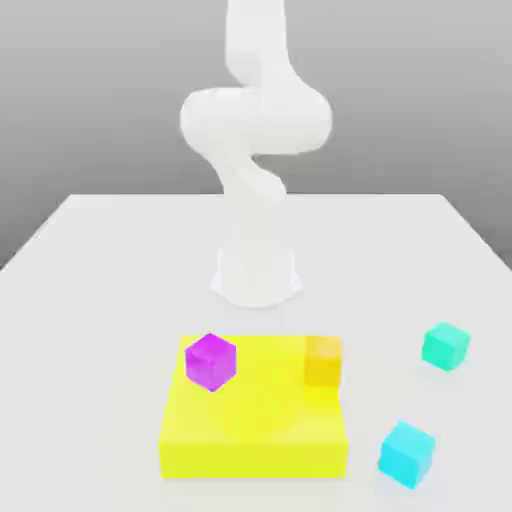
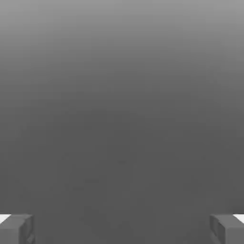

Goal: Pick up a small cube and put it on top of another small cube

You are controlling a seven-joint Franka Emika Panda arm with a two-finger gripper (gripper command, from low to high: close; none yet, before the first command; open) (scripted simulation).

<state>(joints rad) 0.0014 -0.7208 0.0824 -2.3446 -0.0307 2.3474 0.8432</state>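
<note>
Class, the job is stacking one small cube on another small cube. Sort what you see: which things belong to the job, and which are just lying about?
Belong to the job:
- teal cube, the one to pick up
- light cyan cube, the one to stack on
- claw, open

Just lying about:
- purple cube
- orange cube
- yellow block

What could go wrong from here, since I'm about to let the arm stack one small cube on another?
The teal cube and cyan cube look alike in colour, so the arm might mix them up. The cyan cube sits close to the yellow block, which the open hand could bump. Both cubes look turned at an angle, so a misaligned grasp might twist one.
</note>
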